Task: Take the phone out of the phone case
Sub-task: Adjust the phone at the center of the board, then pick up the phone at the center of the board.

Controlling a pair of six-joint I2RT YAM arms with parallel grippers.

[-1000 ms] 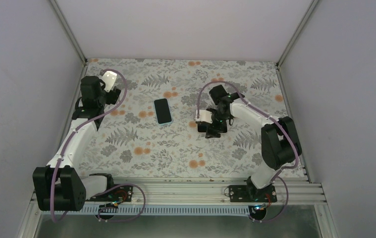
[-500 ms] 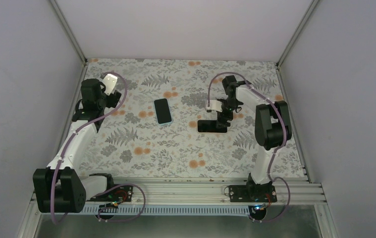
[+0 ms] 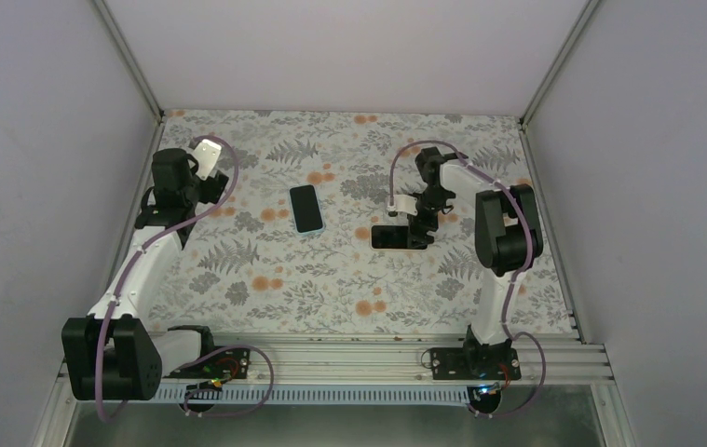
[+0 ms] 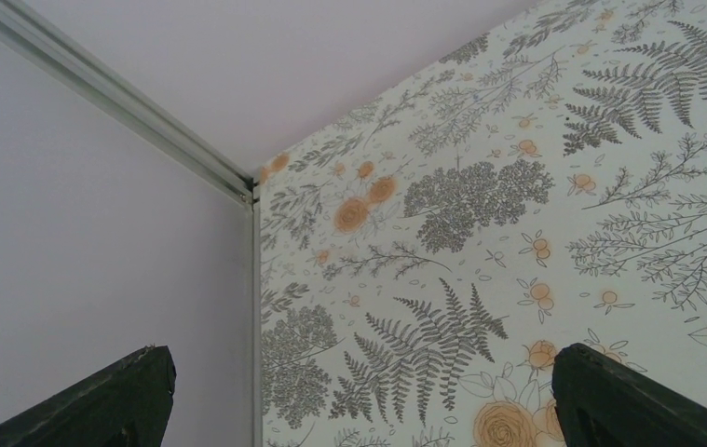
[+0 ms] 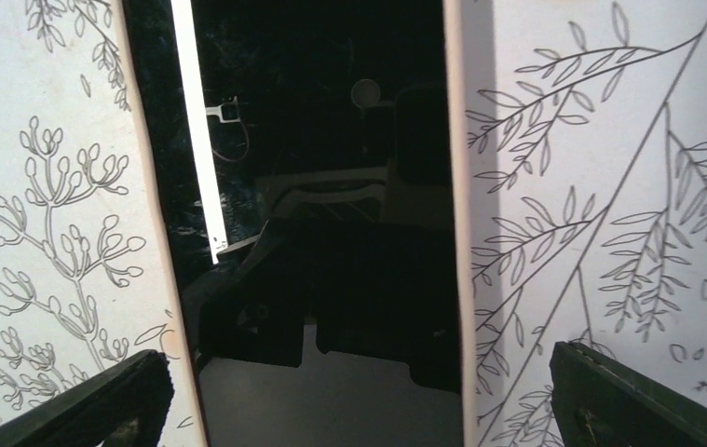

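Entry: phone (image 3: 392, 237), a glossy black slab flat on the table (image 3: 331, 298), long axis running left to right. We judge it still in its pale pink-rimmed case, not the blue-rimmed one (image 3: 307, 209), which lies well apart to its left. Right claw (image 5: 359, 358): spread, holding nothing, straddling the phone's width from directly above. Left claw (image 4: 354, 382): spread, empty, by the far-left corner. The right arm is nearer.
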